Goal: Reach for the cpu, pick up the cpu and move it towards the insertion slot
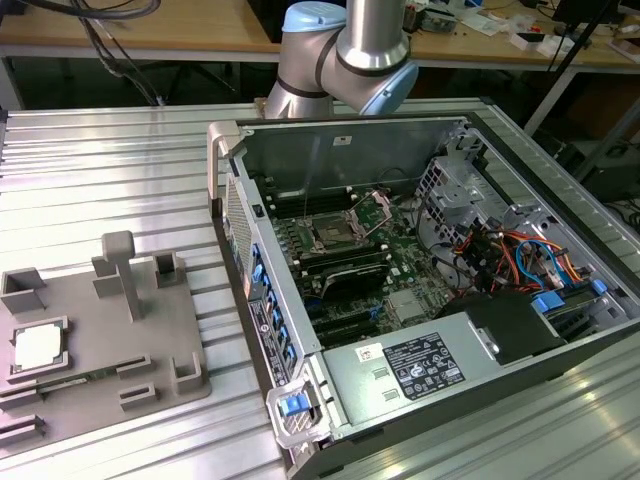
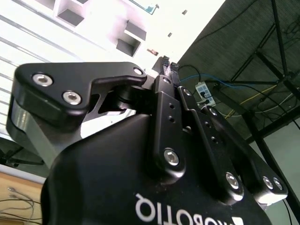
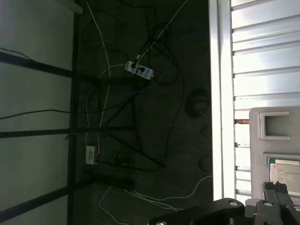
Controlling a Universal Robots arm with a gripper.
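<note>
The black two-fingered gripper (image 2: 169,66) has its tips pressed together on nothing, and past them in the first wrist view lies the grey plastic fixture plate (image 3: 257,140). The small square cpu (image 1: 40,347) with its whitish-silver top sits in a recess of that plate. Beyond the plate, the square dark insertion slot (image 1: 330,237) with its silvery frame lies inside the open grey metal computer case (image 1: 330,160).

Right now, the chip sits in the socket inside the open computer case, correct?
No. The exterior view shows the chip lying on the grey tray at the exterior view's left, outside the computer case. The socket is inside that open case.
</note>
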